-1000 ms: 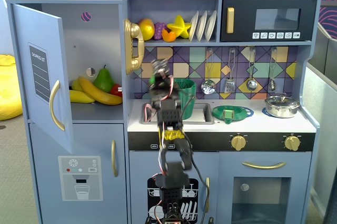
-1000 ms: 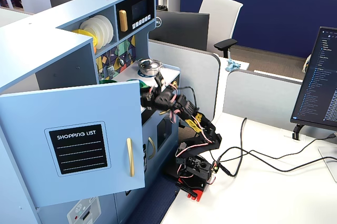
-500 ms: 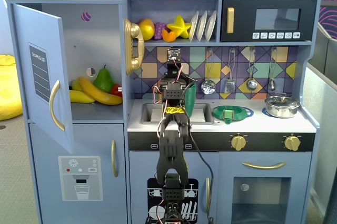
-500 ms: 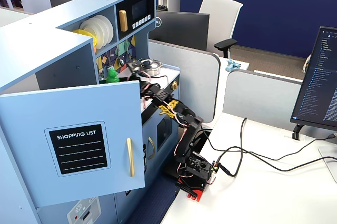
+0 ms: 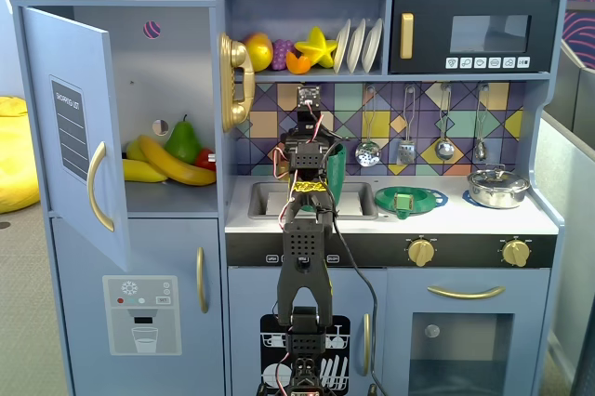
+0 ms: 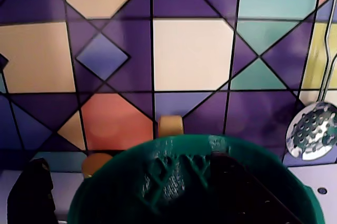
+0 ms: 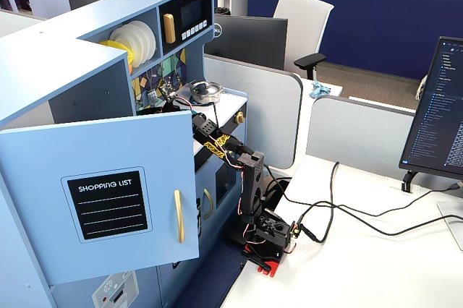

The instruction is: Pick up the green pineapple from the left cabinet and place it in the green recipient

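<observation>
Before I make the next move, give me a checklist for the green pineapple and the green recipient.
1. Wrist view, green pineapple inside the green recipient rim: not seen.
2. Pineapple let go: cannot tell.
3. Recipient upright by the sink: ok.
4. Hanging slotted spoon clear of the recipient: ok.
5. Door of the left cabinet open: ok.

Office: desk partitions (image 7: 253,84), monitor (image 7: 438,116).

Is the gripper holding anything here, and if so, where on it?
Yes, by the rim. The gripper is holding the green recipient, whose rim fills the wrist view; no pineapple shows.
</observation>
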